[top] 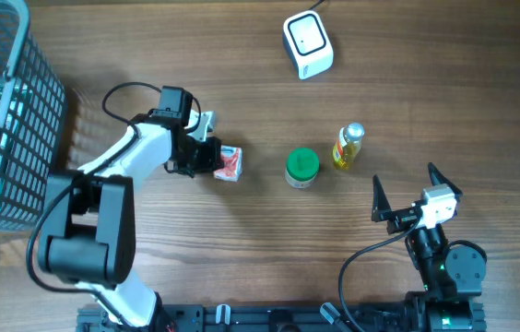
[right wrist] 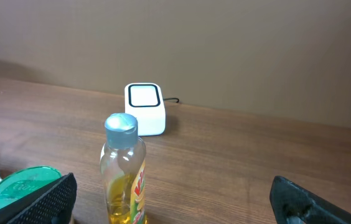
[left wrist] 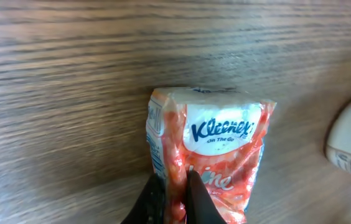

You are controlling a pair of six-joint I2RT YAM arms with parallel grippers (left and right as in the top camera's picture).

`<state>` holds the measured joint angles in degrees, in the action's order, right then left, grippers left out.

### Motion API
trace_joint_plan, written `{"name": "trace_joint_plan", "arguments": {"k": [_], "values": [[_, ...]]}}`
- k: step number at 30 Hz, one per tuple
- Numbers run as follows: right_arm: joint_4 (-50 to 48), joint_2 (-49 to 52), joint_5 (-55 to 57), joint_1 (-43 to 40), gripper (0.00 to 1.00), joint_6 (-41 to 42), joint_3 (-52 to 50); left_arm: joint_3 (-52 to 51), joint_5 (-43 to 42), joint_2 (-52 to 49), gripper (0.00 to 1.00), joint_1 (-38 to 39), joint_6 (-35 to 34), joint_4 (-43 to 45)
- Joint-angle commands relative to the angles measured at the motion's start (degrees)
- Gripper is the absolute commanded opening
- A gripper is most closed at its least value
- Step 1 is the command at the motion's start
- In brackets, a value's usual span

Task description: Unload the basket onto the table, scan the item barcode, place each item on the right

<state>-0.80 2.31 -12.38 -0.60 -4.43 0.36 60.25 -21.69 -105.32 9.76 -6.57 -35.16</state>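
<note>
Pinching the low edge of the tissue pack, the left pincer is squeezed tight, its two dark fingers close together with a fold of the red wrapper between them. The pack lies flat on the wooden tabletop. Its white label with blue letters faces up.

From the overhead camera, the tissue pack sits a little left of the middle of the frame. The left pincer touches its left side.

The white scanner stands near the top of the frame, right of the middle and well apart from the pack. A jar with a green lid stands near the pack on its right. Just beside the jar, further right, is a yellow bottle with a silver cap.

A grey basket with packets in it fills the upper left corner.

The right pincer is at the lower right of the frame. Its fingers are spread wide apart, and it holds nothing. In the right wrist view, the right pincer shows one dark finger in each lower corner. The bottle stands upright at the lower left, and the scanner is behind it.
</note>
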Motion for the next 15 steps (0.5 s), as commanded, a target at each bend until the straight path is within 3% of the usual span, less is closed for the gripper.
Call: {"name": "trace_joint_plan", "arguments": {"k": [1, 5, 11, 15], "values": [[-0.1, -0.3, 0.5, -0.4, 1.00, -0.1, -0.1, -0.9, 19.3, 7.2, 0.04, 3.3, -9.0, -0.4], [-0.1, -0.3, 0.5, -0.4, 1.00, -0.1, -0.1, -0.9, 37.3, 11.5, 0.04, 13.8, -11.0, 0.0], [-0.1, -0.3, 0.5, -0.4, 1.00, -0.1, -0.1, -1.0, 62.1, 9.6, 0.04, 30.7, -13.7, -0.4], [-0.1, -0.3, 0.4, -0.4, 0.99, 0.0, -0.1, -1.0, 69.7, 7.2, 0.04, 37.0, -13.7, 0.2]]}}
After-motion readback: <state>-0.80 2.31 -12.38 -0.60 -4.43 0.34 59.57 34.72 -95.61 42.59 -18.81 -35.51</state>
